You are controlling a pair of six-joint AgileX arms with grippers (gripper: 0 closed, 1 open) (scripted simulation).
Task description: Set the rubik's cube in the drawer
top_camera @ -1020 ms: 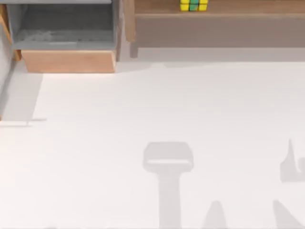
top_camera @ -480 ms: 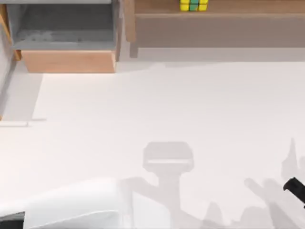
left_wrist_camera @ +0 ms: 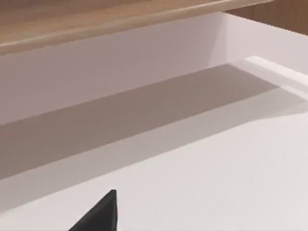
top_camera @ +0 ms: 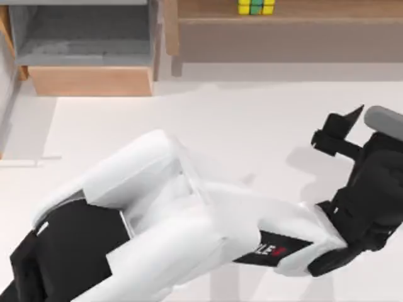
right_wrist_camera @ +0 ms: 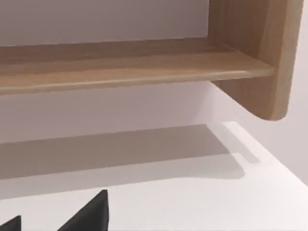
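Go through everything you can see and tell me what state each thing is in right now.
rubik's cube: sitting on the wooden shelf, not held.
drawer: pulled open, nothing visible on its grey floor.
wooden shelf: standing along the table's far edge, cube on top.
left arm: stretched across the middle of the table.
left gripper: over the table's right side, short of the shelf, holding nothing visible.

The small tiled rubik's cube (top_camera: 255, 7) sits on the long wooden shelf (top_camera: 283, 31) at the far edge of the white bench (top_camera: 189, 119), right of centre. The boxy wood-fronted drawer (top_camera: 88, 80) stands open at the far left, just beside the shelf's left end. The left arm stretches across the near bench from the left; its pincer (top_camera: 343, 129) hangs at the right side, well short of the shelf.
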